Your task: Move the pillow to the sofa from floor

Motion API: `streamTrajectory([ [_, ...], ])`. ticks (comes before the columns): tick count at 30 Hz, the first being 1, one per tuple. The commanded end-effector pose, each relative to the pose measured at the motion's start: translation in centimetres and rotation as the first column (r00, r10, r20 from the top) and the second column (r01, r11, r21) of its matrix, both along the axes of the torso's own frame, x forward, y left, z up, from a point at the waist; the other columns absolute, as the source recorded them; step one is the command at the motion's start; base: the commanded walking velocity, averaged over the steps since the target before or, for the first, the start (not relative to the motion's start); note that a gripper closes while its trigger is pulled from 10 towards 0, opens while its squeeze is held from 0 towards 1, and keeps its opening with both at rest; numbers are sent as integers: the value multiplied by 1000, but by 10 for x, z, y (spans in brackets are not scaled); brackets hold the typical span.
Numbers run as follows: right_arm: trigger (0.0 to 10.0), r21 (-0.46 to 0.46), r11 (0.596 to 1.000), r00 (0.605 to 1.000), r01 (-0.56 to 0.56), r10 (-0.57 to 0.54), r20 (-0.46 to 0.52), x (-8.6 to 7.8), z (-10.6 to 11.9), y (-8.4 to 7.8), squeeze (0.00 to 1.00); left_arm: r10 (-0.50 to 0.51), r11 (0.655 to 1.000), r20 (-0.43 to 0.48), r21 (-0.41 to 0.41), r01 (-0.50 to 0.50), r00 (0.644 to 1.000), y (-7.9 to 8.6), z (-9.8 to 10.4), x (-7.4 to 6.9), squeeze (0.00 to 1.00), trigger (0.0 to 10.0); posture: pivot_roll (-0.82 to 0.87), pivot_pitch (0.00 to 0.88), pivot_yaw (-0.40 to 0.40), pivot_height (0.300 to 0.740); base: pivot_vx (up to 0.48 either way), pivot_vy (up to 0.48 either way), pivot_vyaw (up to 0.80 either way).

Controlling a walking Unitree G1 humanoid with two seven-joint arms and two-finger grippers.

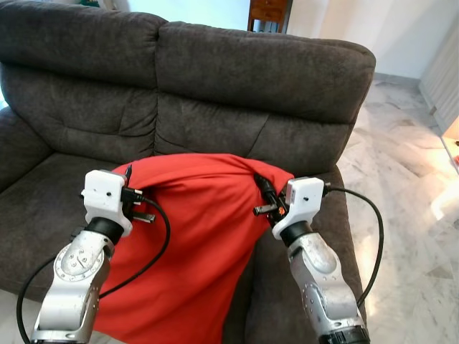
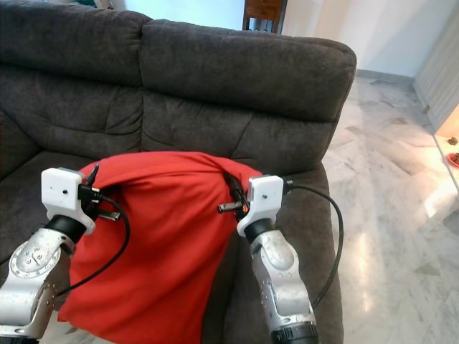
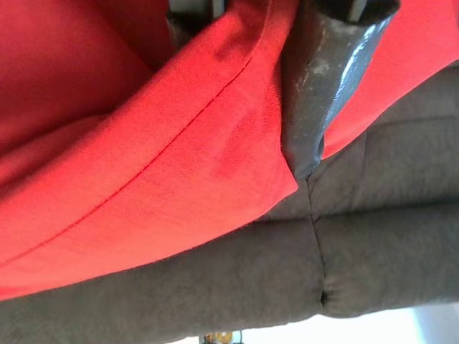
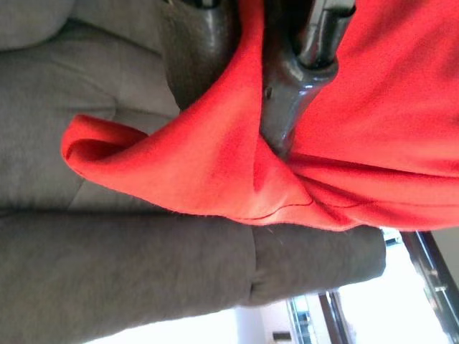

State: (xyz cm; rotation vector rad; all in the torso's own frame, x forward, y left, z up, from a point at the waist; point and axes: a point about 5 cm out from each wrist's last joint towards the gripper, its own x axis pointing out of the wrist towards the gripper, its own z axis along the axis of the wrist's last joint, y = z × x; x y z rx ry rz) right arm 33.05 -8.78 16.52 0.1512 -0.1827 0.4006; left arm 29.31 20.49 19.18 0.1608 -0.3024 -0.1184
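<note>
While the dark grey sofa [image 1: 215, 79] waits, the red pillow [image 1: 193, 251] hangs before its right seat, lower end past the front edge. Left gripper [image 1: 133, 201] and right gripper [image 1: 264, 197] each pinch an upper corner, fingers closed on fabric. Risk: thin corner grips slipping, pillow sliding floorward.

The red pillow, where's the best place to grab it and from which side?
Grip the red pillow at its two upper corners, one from each side, as the left gripper and right gripper do: it is wide and limp, and its edge seams pinch flat.
</note>
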Motion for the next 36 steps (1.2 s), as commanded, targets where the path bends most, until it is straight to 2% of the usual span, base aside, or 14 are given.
streamTrajectory([
  [1, 10000, 95, 985, 979, 146, -157, 126, 7, 33, -31, 0, 76, 997, 98, -7, -76, 992, 19, 25, -4, 0, 10000, 165, 97, -33, 740, 0, 0, 0],
  [6, 10000, 118, 985, 965, 125, -148, 214, 17, 63, -29, 0, 94, 995, 197, 9, -98, 976, 26, 58, -2, 0, 10000, 170, 95, -35, 740, 0, 0, 0],
  [9, 10000, 110, 987, 968, 114, -135, 213, 17, 62, -27, 0, 97, 995, 197, 6, -100, 976, 26, 58, -3, 0, 10000, 168, 96, -36, 740, 0, 0, 0],
  [13, 10000, 85, 991, 981, 98, -111, 158, 15, 45, -21, 0, 110, 994, 159, 3, -111, 981, 28, 47, -5, 0, 10000, 170, 101, -38, 740, 0, 0, 0],
  [16, 10000, -12, 996, 992, 91, -90, 85, 14, 23, -16, 0, 94, 995, 105, 5, -95, 990, 26, 34, -7, 0, 10000, 167, 102, -39, 740, 0, 0, 0],
  [19, 10000, -47, 997, 998, 56, -54, 31, 10, 6, -12, 0, 57, 998, 21, 31, -58, 998, 23, 17, -9, 0, 10000, 167, 103, -41, 740, 0, 0, 0],
  [25, 10000, -81, 996, 999, 43, -43, 4, 10, -3, -10, 0, 16, 997, -25, 71, -14, 1000, 19, 8, -12, 0, 10000, 170, 107, -43, 740, 0, 0, 0],
  [28, 10000, -153, 988, 998, 32, -41, -57, 10, -16, -7, 0, -70, 970, -148, 222, 102, 987, 5, -13, -14, 0, 10000, 170, 107, -43, 740, 0, 0, 0],
  [30, 10000, -168, 985, 996, 36, -48, -70, 11, -19, -8, 0, -75, 966, -167, 234, 113, 983, 4, -17, -14, 0, 10000, 168, 106, -43, 740, 0, 0, 0],
  [31, 10000, -187, 981, 995, 48, -64, -78, 10, -22, -9, 0, -99, 960, -191, 241, 145, 976, 0, -21, -15, 337, 10000, 169, 107, -44, 740, 0, 0, 0],
  [35, 10000, -204, 978, 992, 48, -71, -106, 8, -30, -10, 0, -111, 953, -213, 255, 165, 971, -4, -27, -17, 396, 10000, 169, 107, -44, 740, 0, 0, 0],
  [36, 10000, -202, 978, 991, 46, -70, -111, 8, -31, -10, 0, -104, 952, -220, 261, 161, 970, -3, -29, -17, 616, 10000, 169, 107, -44, 740, 0, 0, 0],
])
